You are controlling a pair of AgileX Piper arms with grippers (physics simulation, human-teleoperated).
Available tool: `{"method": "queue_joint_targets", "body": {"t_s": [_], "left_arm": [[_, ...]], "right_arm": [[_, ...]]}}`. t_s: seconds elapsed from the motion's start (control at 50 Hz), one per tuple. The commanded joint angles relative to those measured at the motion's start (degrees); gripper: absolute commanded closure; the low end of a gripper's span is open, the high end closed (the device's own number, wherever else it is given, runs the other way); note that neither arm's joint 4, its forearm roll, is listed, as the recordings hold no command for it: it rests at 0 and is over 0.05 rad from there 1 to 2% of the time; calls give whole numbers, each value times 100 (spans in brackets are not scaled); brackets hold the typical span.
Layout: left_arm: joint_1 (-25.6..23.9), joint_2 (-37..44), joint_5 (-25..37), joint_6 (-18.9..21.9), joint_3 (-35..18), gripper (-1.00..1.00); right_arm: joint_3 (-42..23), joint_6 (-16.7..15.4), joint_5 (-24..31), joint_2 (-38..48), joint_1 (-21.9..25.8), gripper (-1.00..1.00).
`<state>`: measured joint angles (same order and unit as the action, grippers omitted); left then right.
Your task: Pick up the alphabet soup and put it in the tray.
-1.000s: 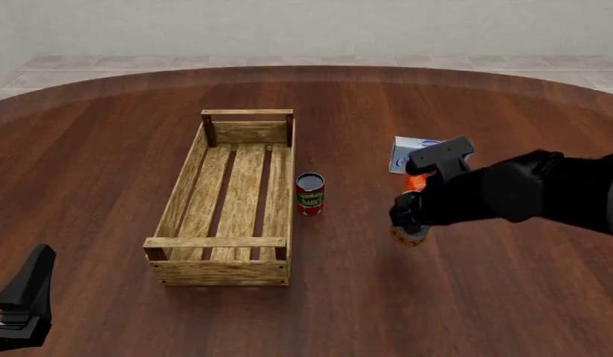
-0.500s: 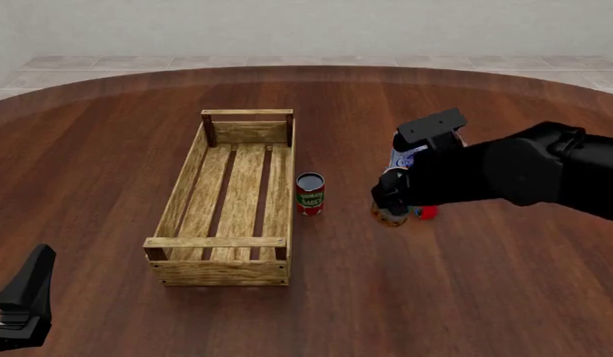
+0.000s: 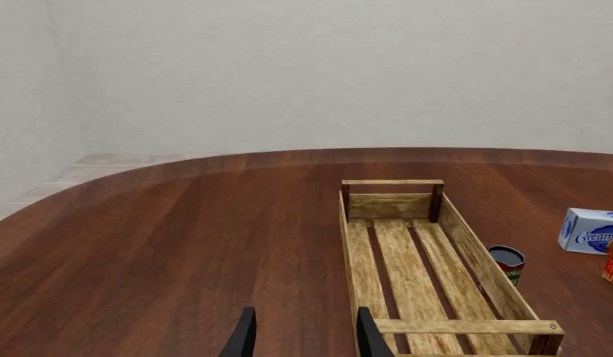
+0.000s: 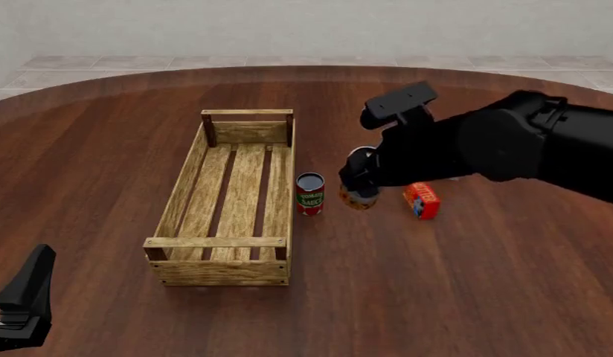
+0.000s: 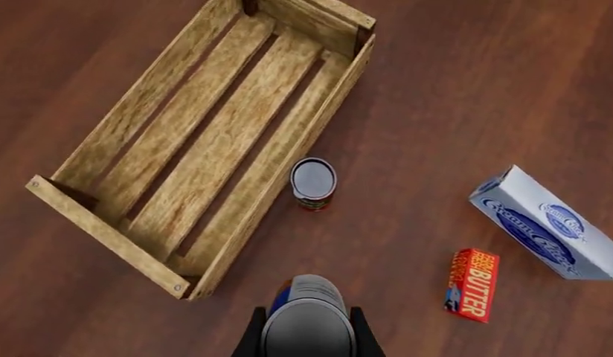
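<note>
The alphabet soup (image 4: 359, 198) is a can with a blue and orange label and a pale top. It hangs above the table with my right gripper (image 4: 358, 182) shut on it. The right wrist view shows its pale top (image 5: 304, 321) between the two fingers (image 5: 254, 332). It hangs just right of a small red can (image 4: 309, 193), which stands beside the long right side of the tray (image 4: 217, 242). The tray (image 5: 108, 236) is a light-wood slatted crate with nothing in it. My left gripper (image 4: 24, 301) stays low at the near left, open (image 3: 304, 338).
A red butter box (image 4: 422, 200) lies flat on the table to the right of the held can. A blue-and-white cream cheese box (image 5: 544, 223) lies beyond it, hidden by my right arm in the front view. The small red can (image 5: 314, 182) stands close to the tray's side.
My right arm has carried the soup can leftward and upward, from near the butter box to beside the small red can. The butter box is now uncovered. The left arm has not moved.
</note>
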<state>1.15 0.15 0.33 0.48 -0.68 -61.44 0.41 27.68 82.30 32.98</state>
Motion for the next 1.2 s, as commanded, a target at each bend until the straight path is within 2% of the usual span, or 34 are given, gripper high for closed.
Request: {"method": "queue_joint_targets", "body": {"t_s": [0.02,0.54,1.2], "left_arm": [[-4,-4,-6,2,11,-100],[-6,-4,-5,2,11,-100],[-6,-4,-4,1,11,-100]], "right_arm": [[-491,124,107,198,304,100],[-1578,107,247,939,826,100],[-2520,102,341,1854,1279,100]]}}
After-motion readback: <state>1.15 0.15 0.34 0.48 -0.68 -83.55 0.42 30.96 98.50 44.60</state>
